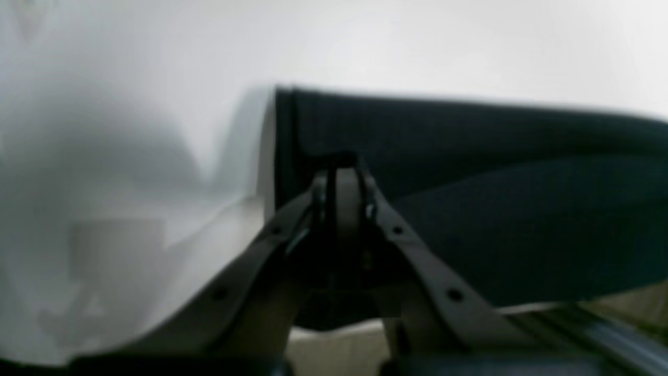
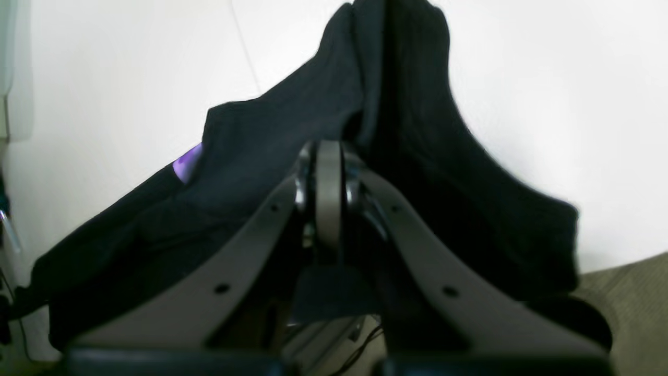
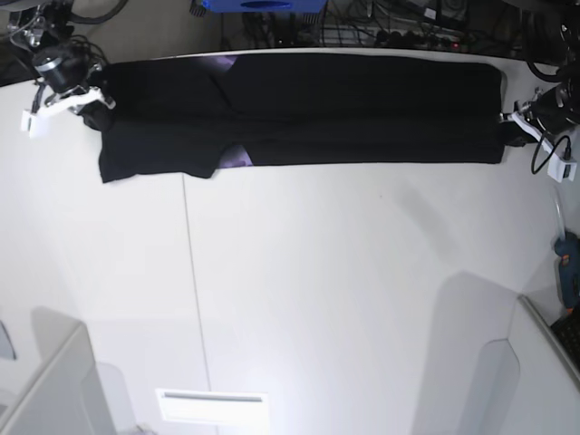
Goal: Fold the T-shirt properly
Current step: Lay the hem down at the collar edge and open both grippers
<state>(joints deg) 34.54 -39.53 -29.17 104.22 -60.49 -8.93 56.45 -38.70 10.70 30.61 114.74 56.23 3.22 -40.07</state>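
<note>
The black T-shirt (image 3: 299, 113) lies stretched in a long folded band across the far side of the white table (image 3: 344, 290). A bit of purple print (image 3: 237, 157) shows at its lower edge. My left gripper (image 3: 513, 122), on the base view's right, is shut on the T-shirt's right end; in the left wrist view the jaws (image 1: 342, 172) pinch the black cloth (image 1: 496, 209). My right gripper (image 3: 91, 101), on the base view's left, is shut on the left end; in the right wrist view it (image 2: 329, 156) clamps bunched cloth (image 2: 417, 156) with a purple patch (image 2: 187, 163).
Cables and a blue box (image 3: 263, 5) sit behind the table's far edge. A blue tool (image 3: 568, 272) lies off the right side. A seam (image 3: 195, 299) runs down the tabletop.
</note>
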